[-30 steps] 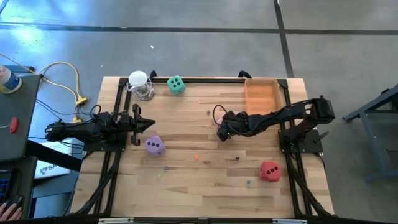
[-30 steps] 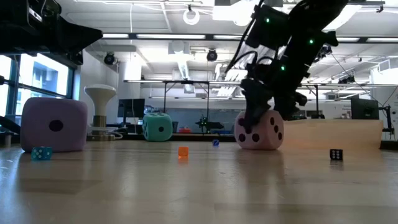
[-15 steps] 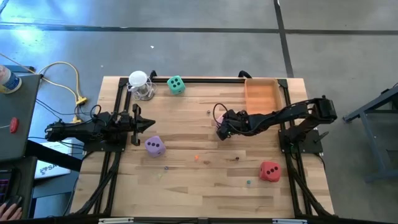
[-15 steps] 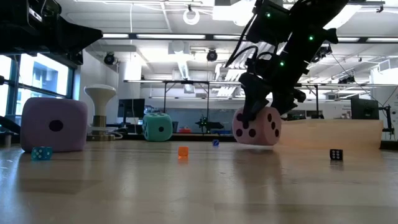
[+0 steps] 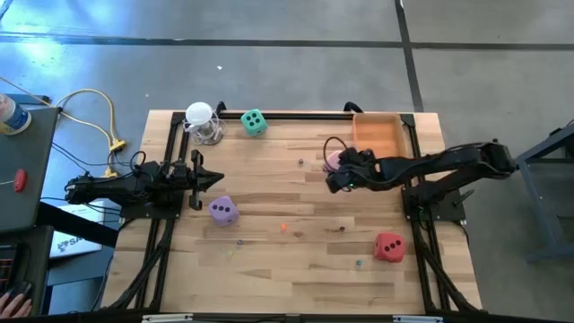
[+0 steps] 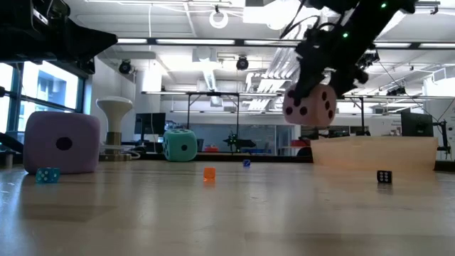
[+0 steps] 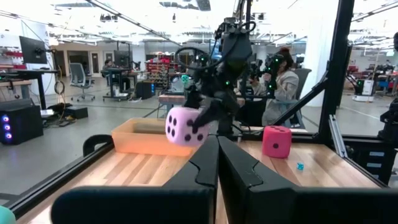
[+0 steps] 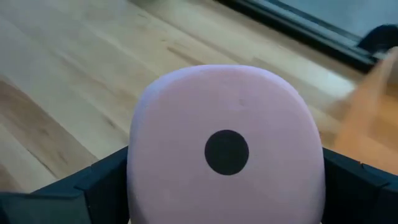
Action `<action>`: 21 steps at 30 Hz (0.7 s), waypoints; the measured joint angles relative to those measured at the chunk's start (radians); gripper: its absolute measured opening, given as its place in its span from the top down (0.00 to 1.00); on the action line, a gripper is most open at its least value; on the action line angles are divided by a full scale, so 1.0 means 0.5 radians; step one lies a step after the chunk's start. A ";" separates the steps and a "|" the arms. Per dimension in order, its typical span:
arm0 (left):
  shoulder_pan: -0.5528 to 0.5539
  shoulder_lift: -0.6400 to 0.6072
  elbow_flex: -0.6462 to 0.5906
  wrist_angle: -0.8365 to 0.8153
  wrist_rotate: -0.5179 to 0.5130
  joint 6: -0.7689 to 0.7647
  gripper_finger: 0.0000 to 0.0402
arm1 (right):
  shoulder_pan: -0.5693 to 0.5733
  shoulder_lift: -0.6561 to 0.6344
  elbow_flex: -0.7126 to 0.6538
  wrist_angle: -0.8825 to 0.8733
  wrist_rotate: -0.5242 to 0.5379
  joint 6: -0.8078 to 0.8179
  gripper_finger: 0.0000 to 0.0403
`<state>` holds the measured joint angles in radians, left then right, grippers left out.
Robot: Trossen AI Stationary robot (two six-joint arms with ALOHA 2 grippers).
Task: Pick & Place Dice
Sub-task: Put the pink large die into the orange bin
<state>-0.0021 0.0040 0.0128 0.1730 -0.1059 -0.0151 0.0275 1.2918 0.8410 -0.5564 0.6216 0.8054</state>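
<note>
Task is at an early stage: the right gripper (image 5: pixel 338 170) holds the pink die (image 6: pixel 310 107) clamped and airborne just beside the orange tray (image 5: pixel 378 136) at 1 o'clock — tray appears empty. Green die (image 5: pixel 254 122), purple die (image 5: pixel 223 211) and red die (image 5: pixel 388 246) remain on the table. Left gripper (image 5: pixel 199 179), fingers closed on nothing, waits at 9 o'clock.

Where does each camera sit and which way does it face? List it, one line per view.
High: overhead, straight down; both arms show, right gripper holds the pink die.
Low: tabletop height, level across; right gripper carries the pink die in the air.
Left wrist: looks past its shut left gripper at the pink die.
Right wrist: pink die between its fingers.
All four views share the pink die.
</note>
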 joint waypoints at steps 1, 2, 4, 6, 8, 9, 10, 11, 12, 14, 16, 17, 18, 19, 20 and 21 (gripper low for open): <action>0.000 0.000 0.000 0.000 0.000 0.000 1.00 | 0.007 -0.037 0.000 -0.062 0.013 0.027 0.07; 0.000 0.000 0.000 0.000 0.000 0.000 1.00 | 0.012 -0.069 0.000 -0.126 0.029 0.070 0.07; 0.000 0.000 0.000 0.000 0.000 0.000 1.00 | 0.028 -0.131 0.000 -0.285 0.076 0.186 0.07; 0.000 0.000 0.000 0.000 0.000 -0.001 1.00 | 0.043 -0.193 0.000 -0.483 0.123 0.339 0.07; 0.000 0.000 0.000 0.000 0.000 0.000 1.00 | 0.066 -0.253 0.000 -0.656 0.181 0.505 0.07; 0.000 0.000 0.000 0.000 0.000 0.000 1.00 | 0.080 -0.290 0.000 -0.737 0.202 0.589 0.07; 0.000 0.000 0.000 0.000 0.000 0.000 1.00 | 0.092 -0.320 0.000 -0.806 0.223 0.668 0.07; 0.000 0.000 0.000 0.000 0.000 0.000 1.00 | 0.106 -0.348 0.000 -0.866 0.250 0.741 0.07; 0.000 0.000 0.000 0.000 0.000 0.000 1.00 | 0.120 -0.372 0.000 -0.917 0.274 0.808 0.07; 0.000 0.000 0.000 0.000 0.000 0.000 1.00 | 0.143 -0.401 0.000 -1.004 0.312 0.913 0.07; 0.000 0.001 0.000 0.000 0.000 0.000 1.00 | 0.140 -0.404 0.000 -1.101 0.333 0.992 0.07; 0.000 0.000 0.000 0.000 0.000 0.000 1.00 | 0.125 -0.401 0.000 -1.182 0.333 1.049 0.07; 0.000 0.000 0.000 0.000 0.000 0.000 1.00 | 0.104 -0.397 0.000 -1.268 0.332 1.123 0.07; 0.000 0.000 0.000 0.000 0.000 0.000 1.00 | 0.085 -0.388 -0.002 -1.349 0.332 1.208 0.07; 0.000 0.000 0.000 0.000 0.000 0.000 1.00 | 0.067 -0.377 -0.014 -1.412 0.332 1.282 0.07; 0.000 0.000 0.000 0.000 0.000 0.000 1.00 | 0.051 -0.368 -0.033 -1.446 0.326 1.335 0.07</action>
<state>-0.0021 0.0042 0.0128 0.1730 -0.1059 -0.0151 0.0528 1.1075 0.8243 -1.2793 0.7848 1.4729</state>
